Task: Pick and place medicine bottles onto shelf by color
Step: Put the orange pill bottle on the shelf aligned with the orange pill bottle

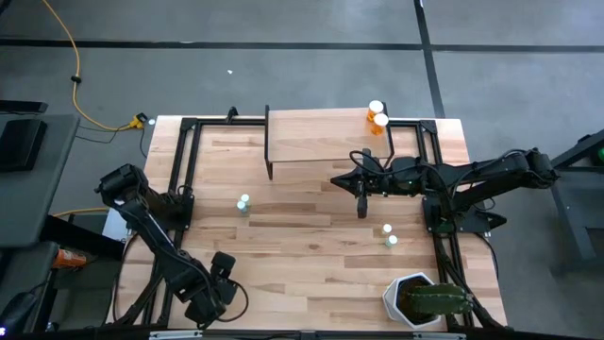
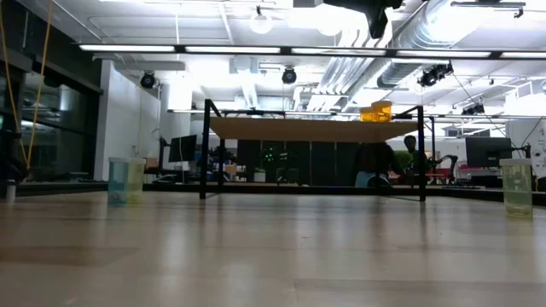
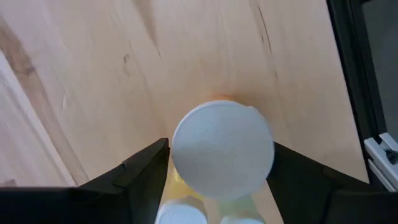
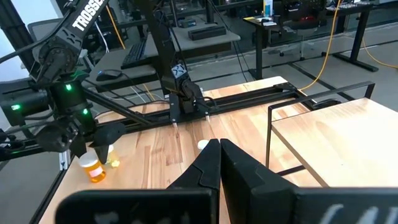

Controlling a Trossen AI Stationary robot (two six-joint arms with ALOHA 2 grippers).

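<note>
White-capped orange bottle [image 3: 222, 149] between left fingers [image 3: 140, 174], angled down near table edge

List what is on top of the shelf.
Two orange bottles with white caps stand side by side at the far right corner of the shelf. The right gripper covers part of its near edge.

Bright overhead ceiling lights, soft shadows

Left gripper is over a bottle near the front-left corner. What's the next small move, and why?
Probably close the left gripper: its open fingers already flank the orange bottle, a white cap between them, not yet gripped. The right gripper waits shut by the shelf.
</note>
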